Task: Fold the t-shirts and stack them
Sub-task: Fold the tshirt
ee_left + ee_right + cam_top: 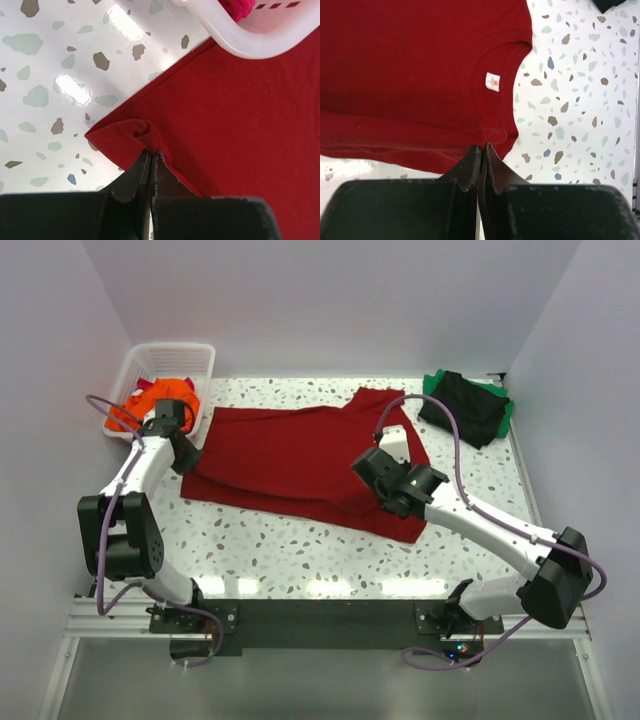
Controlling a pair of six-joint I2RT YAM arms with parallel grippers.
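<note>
Pinching the red shirt (pixel 290 450) at both ends, the two arms look set for a lengthwise fold. On the left, the left pincer (pixel 150 154) is closed on a bunched corner of the hem. Bare tabletop (pixel 45 75) lies to its left and the cloth spreads to its right. The basket (pixel 250 42) sits just ahead, its rim over or against the cloth edge; I cannot tell which. An orange shirt (pixel 165 392) is heaped in that basket.

From this pincer the red shirt's held edge runs raised above the tabletop to the right pincer (pixel 482 148), which is clamped on the near shoulder edge, just short of the collar (pixel 507 39) and its white label (pixel 492 81). Beyond that pincer and to its right, well apart, a black shirt (pixel 462 405) lies over a green shirt (pixel 507 412).

By my judgement this is an early fold of the red shirt, and it has not yet been stacked. The next move calls for both pincers to hold the edge taut between them, and carry it toward the far edge without dragging cloth against the basket.
</note>
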